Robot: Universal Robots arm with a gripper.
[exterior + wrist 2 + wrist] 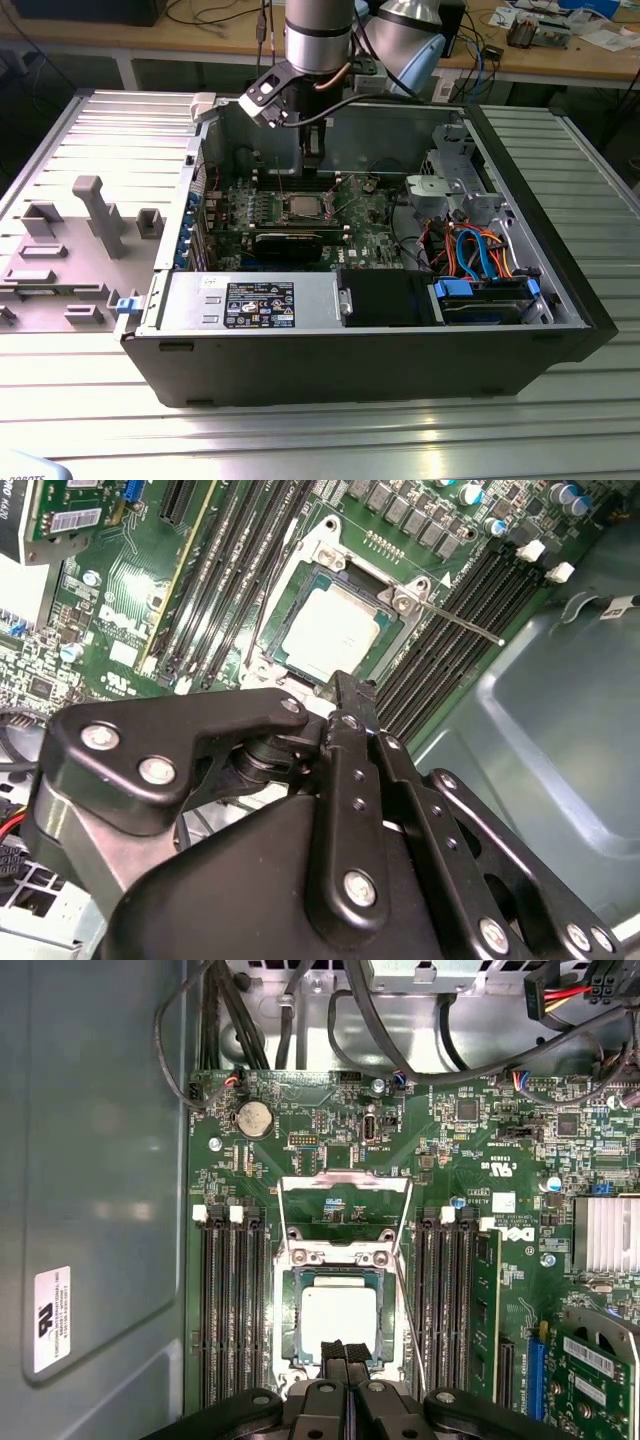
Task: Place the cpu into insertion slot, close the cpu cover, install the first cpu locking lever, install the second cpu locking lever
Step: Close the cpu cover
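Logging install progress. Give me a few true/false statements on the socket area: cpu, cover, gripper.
1. The cpu sits in the insertion slot. True.
2. The cpu cover is closed over the chip. False: it is swung open, with the board visible through its cut-out.
3. The gripper holds the cpu. False: its fingers are shut together on nothing, at the chip's edge.
4. Memory slots flank the socket on both sides. True.

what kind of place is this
Probably a robotics lab or workshop: an open computer case sits on a slatted metal table, a robot arm reaches into it above the cpu, and a cluttered wooden workbench stands behind.
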